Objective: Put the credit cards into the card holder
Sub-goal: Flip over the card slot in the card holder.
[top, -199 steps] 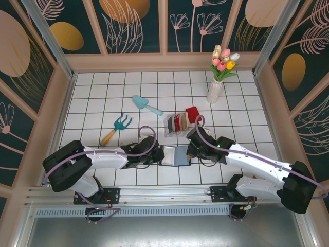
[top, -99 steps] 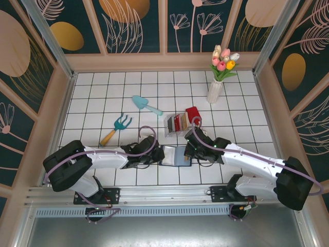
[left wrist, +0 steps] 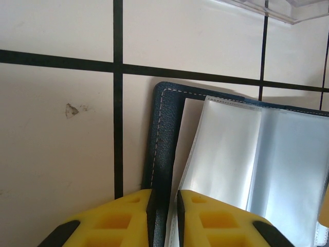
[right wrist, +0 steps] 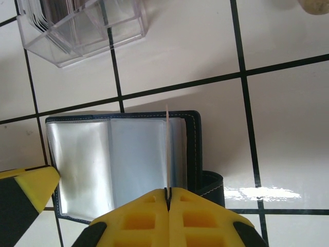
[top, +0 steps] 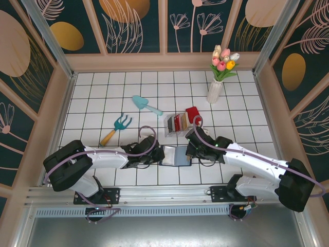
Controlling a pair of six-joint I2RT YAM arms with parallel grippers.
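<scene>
The navy card holder (top: 175,155) lies open on the tiles, its clear sleeves facing up. My left gripper (left wrist: 163,216) is part open at the left edge of the holder's cover (left wrist: 164,128). My right gripper (right wrist: 168,193) is shut on a thin pale-tan credit card (right wrist: 167,149). I see that card edge-on, standing upright over the right half of the card holder (right wrist: 193,149). In the top view the right gripper (top: 191,149) sits at the holder's right side and the left gripper (top: 157,154) at its left. More credit cards (top: 178,122) stand in a clear rack behind the holder.
The clear slotted rack (right wrist: 82,25) stands just beyond the holder. A red object (top: 193,113) lies beside the rack, with a teal shovel (top: 145,104) and a teal rake (top: 117,127) to the left. A white vase of tulips (top: 215,90) stands at the back right.
The right gripper has shifted slightly back and forth over the holder's right half with the card in it. The left arm has stayed put on the cover.
</scene>
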